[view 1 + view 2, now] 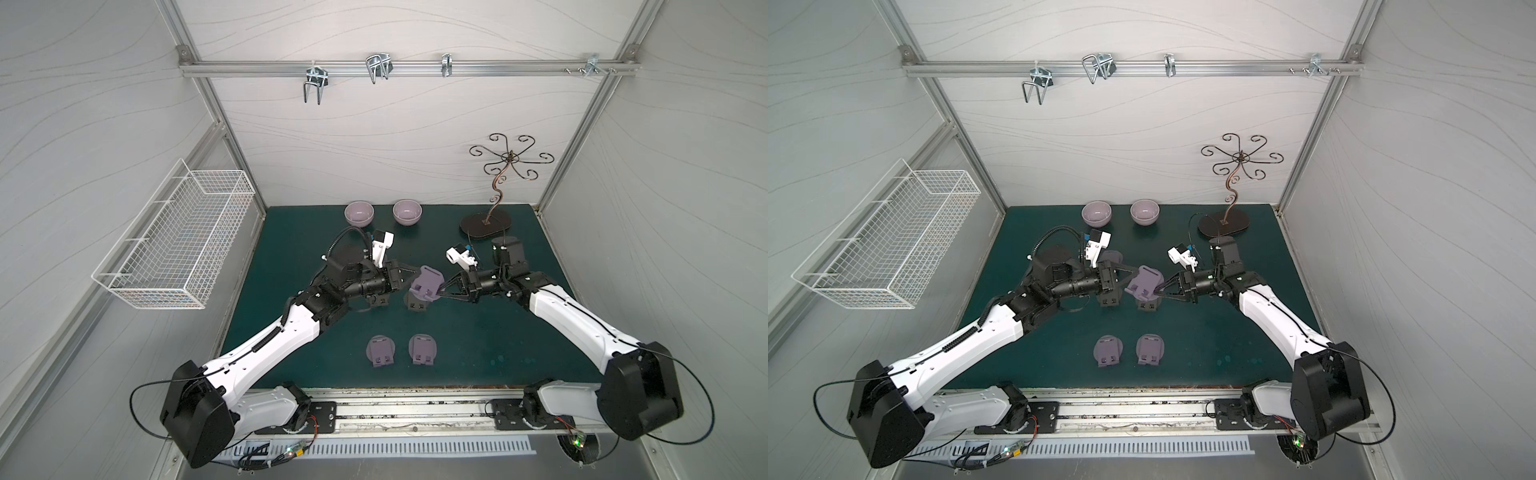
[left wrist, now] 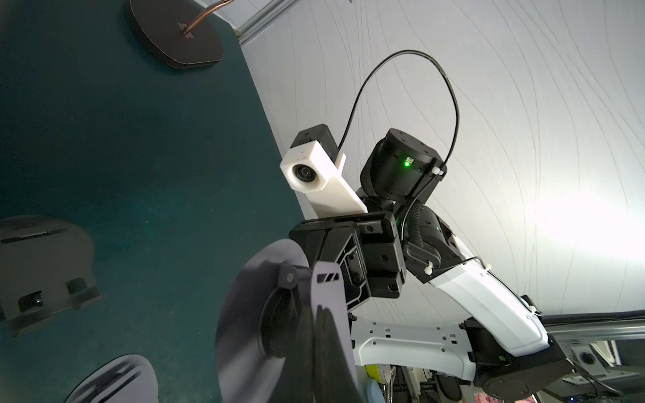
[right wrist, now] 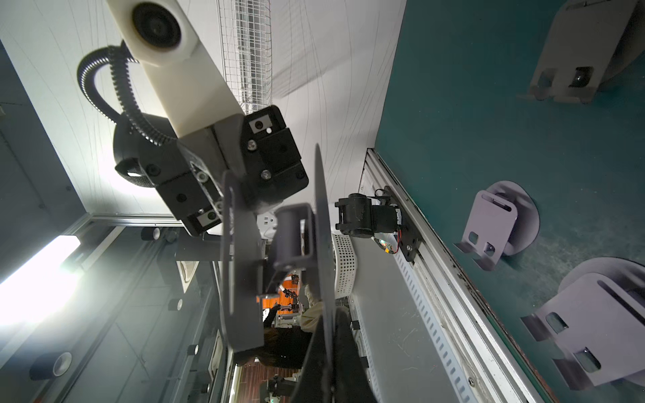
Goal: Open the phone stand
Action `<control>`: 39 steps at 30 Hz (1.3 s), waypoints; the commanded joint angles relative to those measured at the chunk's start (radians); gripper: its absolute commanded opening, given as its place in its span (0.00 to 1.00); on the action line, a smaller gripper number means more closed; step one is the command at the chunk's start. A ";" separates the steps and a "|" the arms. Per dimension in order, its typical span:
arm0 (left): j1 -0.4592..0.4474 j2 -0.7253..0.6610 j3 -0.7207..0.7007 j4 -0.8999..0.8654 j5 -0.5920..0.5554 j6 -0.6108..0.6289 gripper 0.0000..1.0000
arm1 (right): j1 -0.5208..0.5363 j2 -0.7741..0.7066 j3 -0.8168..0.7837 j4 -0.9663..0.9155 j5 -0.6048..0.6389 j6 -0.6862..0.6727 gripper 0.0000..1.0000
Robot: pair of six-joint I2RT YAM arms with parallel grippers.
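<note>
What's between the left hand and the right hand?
The purple phone stand, gripped from opposite sides by the left hand and the right hand; both top views show it.

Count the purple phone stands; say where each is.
3. One phone stand is held between the left gripper and right gripper; two lie side by side near the front.

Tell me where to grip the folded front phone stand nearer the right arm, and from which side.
Pinch the folded phone stand at its lipped near edge, coming down from the front: it lies flat, and probably only those lips rise off the mat.
</note>
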 commanded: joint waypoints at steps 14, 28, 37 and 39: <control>-0.039 -0.040 0.153 -0.104 0.158 0.175 0.44 | -0.071 -0.077 0.097 -0.166 0.007 -0.130 0.00; 0.142 0.108 0.369 -0.248 0.445 0.280 0.68 | -0.050 -0.191 0.097 -0.265 -0.025 -0.241 0.00; 0.140 0.236 0.481 -0.320 0.521 0.301 0.65 | 0.008 -0.213 0.098 -0.286 0.010 -0.265 0.00; 0.140 0.249 0.490 -0.345 0.521 0.313 0.64 | 0.016 -0.212 0.104 -0.284 0.011 -0.265 0.00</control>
